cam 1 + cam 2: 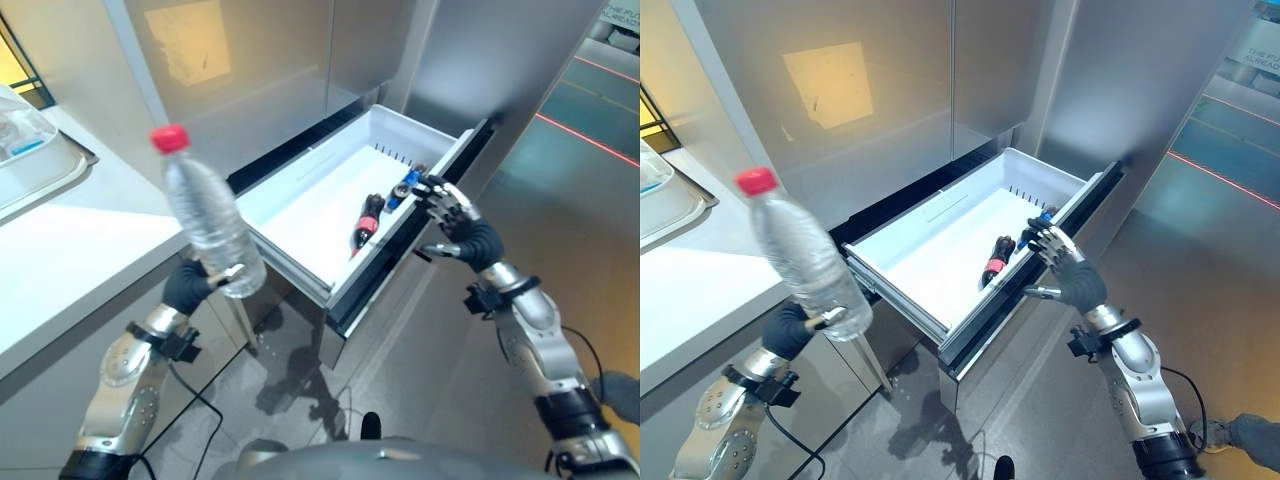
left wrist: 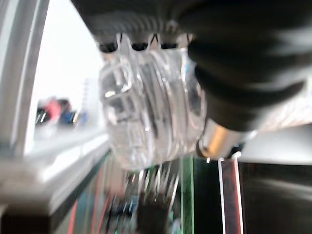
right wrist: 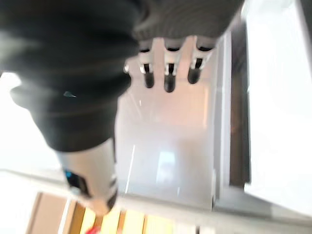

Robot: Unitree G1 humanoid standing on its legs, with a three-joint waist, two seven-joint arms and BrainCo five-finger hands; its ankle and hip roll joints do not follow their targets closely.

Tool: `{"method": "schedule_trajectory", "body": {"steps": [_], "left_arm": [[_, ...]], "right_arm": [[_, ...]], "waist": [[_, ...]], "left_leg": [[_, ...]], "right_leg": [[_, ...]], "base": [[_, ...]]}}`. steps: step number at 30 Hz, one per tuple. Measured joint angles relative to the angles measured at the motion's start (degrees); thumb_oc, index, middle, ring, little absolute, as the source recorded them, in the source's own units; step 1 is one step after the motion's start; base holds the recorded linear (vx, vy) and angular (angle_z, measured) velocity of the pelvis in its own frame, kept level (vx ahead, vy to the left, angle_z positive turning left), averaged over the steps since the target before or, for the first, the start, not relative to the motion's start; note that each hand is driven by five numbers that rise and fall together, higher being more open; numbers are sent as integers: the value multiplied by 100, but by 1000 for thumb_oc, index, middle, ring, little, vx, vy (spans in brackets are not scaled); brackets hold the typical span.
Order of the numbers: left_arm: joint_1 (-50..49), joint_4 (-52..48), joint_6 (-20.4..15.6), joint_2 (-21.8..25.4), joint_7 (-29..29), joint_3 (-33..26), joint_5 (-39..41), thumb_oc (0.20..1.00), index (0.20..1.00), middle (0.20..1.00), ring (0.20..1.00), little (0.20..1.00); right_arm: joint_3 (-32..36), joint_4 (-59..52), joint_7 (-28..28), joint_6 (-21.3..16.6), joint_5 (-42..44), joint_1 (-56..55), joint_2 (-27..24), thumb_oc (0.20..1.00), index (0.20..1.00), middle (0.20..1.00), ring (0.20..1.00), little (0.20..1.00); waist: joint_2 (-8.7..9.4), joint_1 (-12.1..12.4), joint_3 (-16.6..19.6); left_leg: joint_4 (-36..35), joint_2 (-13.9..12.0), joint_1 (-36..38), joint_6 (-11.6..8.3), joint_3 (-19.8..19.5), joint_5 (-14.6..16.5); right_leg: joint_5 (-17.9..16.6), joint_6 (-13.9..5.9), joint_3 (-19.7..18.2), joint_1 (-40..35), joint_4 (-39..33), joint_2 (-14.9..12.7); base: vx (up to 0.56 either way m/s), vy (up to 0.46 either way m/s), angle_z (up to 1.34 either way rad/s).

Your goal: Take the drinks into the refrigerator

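Left robot hand [image 1: 188,284] partly hidden behind gripped water bottle [image 1: 207,219].

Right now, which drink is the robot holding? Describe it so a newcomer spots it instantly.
Start at the open white fridge drawer in the middle, then look toward the white counter on the robot's left. In front of the counter, the left hand grips the base of a clear water bottle with a red cap. The two bottles in the drawer are small, one dark and one blue.

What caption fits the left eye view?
Left hand lifts a water bottle toward the open refrigerator drawer; right hand at its front edge.
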State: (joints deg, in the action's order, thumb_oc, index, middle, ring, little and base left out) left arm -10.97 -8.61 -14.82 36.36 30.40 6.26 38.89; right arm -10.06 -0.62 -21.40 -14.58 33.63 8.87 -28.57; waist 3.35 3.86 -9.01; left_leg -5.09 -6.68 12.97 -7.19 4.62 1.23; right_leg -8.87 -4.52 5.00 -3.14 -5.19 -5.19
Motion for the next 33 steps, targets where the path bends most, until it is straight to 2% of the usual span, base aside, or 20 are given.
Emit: {"method": "schedule_trajectory", "body": {"steps": [9, 18, 23, 33], "left_arm": [[238, -150, 127, 751, 323, 506, 10, 200, 200, 200, 200, 200], [306, -148, 187, 750, 318, 612, 4, 200, 200, 200, 200, 200], [354, -149, 187, 746, 266, 612, -203, 200, 200, 200, 200, 200], [483, -149, 192, 771, 209, 655, -220, 200, 200, 200, 200, 200]], "right_arm": [[-867, 44, -375, 245, 436, 658, -195, 1000, 1000, 1000, 1000, 1000], [-1337, -110, -514, 394, 864, 671, 75, 1000, 1000, 1000, 1000, 1000], [-1748, -368, -834, 769, 1242, 672, 90, 1000, 1000, 1000, 1000, 1000], [-2183, -405, -903, 1027, 1562, 1075, 86, 1000, 1000, 1000, 1000, 1000]], "waist": [[8, 12, 2], [6, 10, 2], [3, 11, 2], [4, 16, 3]], "left_leg": [[-18, 2, 48, 28, 15, 22], [-1, 7, 70, -3, 29, 3], [-1, 10, 80, -3, 36, 3], [0, 10, 114, -4, 85, 3]], "right_leg": [[6, -3, -15, -59, 0, -1], [0, -3, -44, -54, 1, 0], [-1, -4, -60, -60, 1, 0], [-7, 0, -79, -65, 1, 0]], "base": [[0, 0, 0], [0, 0, 0], [0, 0, 0], [-1, -2, -2]]}}
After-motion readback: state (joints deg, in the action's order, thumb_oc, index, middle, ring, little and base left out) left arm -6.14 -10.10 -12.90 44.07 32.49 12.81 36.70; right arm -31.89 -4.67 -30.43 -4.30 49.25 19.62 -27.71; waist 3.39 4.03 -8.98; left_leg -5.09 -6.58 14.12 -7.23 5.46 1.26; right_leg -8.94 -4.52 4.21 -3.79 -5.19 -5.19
